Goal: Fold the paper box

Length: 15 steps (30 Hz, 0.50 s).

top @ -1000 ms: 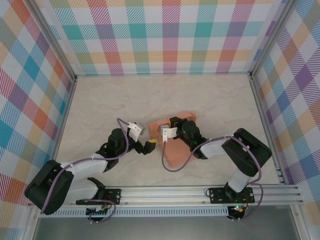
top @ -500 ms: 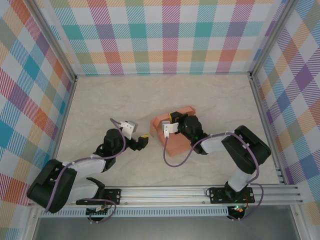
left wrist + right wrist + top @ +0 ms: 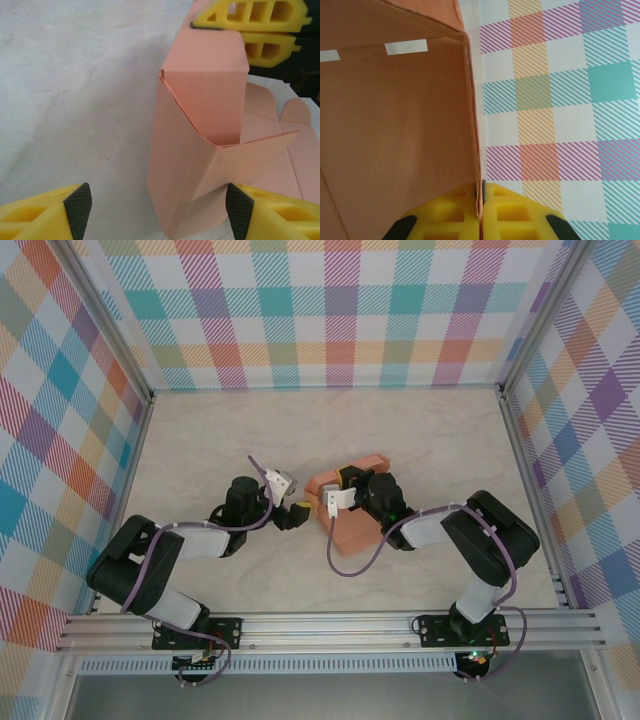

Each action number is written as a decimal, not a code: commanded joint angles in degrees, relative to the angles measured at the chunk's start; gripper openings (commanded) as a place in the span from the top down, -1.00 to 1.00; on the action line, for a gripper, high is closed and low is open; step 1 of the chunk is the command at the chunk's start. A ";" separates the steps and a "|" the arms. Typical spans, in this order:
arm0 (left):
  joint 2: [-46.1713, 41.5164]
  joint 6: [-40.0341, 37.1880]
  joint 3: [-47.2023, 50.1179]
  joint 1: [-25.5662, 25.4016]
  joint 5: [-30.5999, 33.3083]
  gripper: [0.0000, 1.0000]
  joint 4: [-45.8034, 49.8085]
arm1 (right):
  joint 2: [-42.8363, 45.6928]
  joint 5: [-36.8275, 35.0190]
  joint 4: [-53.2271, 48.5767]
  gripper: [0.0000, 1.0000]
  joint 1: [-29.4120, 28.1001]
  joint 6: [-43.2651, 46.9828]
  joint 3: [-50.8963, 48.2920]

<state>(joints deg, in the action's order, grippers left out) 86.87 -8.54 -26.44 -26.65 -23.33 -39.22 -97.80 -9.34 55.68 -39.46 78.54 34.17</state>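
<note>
At desk centre, salmon-orange card paper box point(image 3: 352, 533) half-erected, end flaps unfolded; right gripper point(image 3: 481, 212) pinched tight on 1 wall, left gripper point(image 3: 301, 511) part-open astride its corner, gripping nothing.

The paper box point(image 3: 352, 535) is plain salmon-orange, with small white strips point(image 3: 406, 47) on its inner wall. Under the box, the table point(image 3: 220, 440) is cream with faint grey marbling. Behind and beside the box, the walls point(image 3: 340, 310) are plaid in teal, orange, purple, pink and white. At the box, the left gripper point(image 3: 300, 512) and the right gripper point(image 3: 481, 212) are yellow with black pads point(image 3: 80, 210), and the cables point(image 3: 345, 565) are purple.
</note>
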 commanded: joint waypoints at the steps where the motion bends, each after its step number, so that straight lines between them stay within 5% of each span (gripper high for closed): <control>1: 2.13 -0.17 -1.81 -1.27 -2.53 -0.40 -2.02 | -0.75 0.90 1.03 0.86 -0.27 -1.01 -0.44; 15: 6.42 1.39 -2.66 -4.28 10.17 -0.20 -5.84 | -1.55 -0.76 1.12 0.86 -3.57 -0.83 -1.06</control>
<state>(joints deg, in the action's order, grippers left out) 92.62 -7.70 -28.14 -30.68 -18.41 -40.71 -98.72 -11.62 55.83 -41.78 78.72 34.17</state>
